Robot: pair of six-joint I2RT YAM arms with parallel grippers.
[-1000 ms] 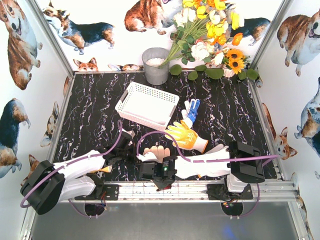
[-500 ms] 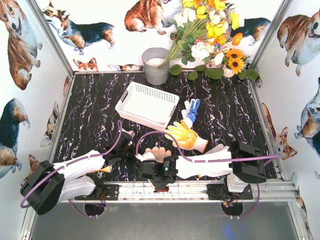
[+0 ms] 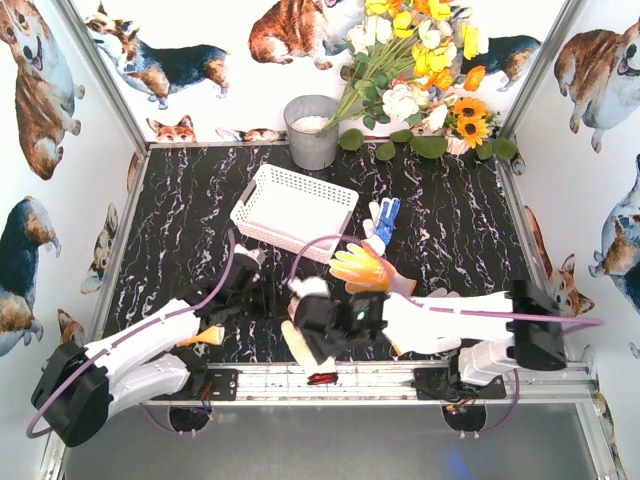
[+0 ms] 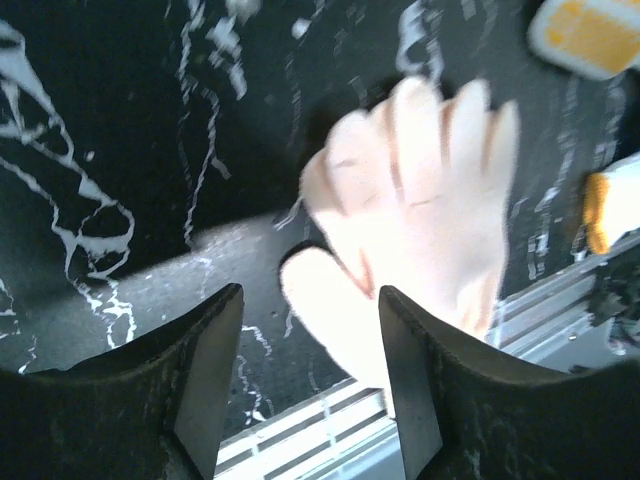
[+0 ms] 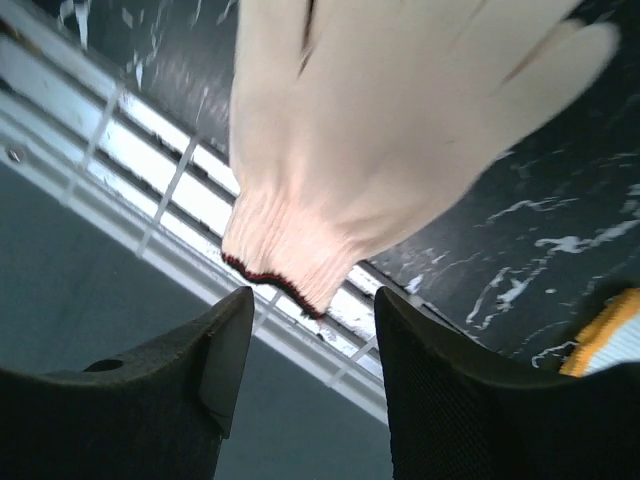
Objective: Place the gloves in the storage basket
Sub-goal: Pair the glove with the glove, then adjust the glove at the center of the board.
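Note:
A cream glove with a red cuff (image 5: 380, 130) lies at the near edge of the table, its cuff over the metal rail. My right gripper (image 5: 315, 300) is open just short of that cuff and does not touch it. From the other side my left gripper (image 4: 310, 300) is open too, with the same glove (image 4: 420, 200) blurred just beyond its fingers. In the top view this glove (image 3: 298, 345) shows between the left gripper (image 3: 268, 298) and the right gripper (image 3: 305, 325). A yellow-orange glove (image 3: 365, 270) and a white and blue glove (image 3: 381, 222) lie further back. The white storage basket (image 3: 250, 200) stands to the left of them.
A grey metal bucket (image 3: 312, 132) and a bunch of flowers (image 3: 420, 70) stand at the back wall. An orange-cuffed white piece (image 3: 205, 337) lies by my left arm. The aluminium rail (image 3: 380, 378) runs along the near edge, with the cream glove's red cuff (image 3: 322, 378) on it.
Both grippers have opened and let go of the cream glove. The glove has dropped toward the near rail. Both arms have shifted, the right one mainly upward.

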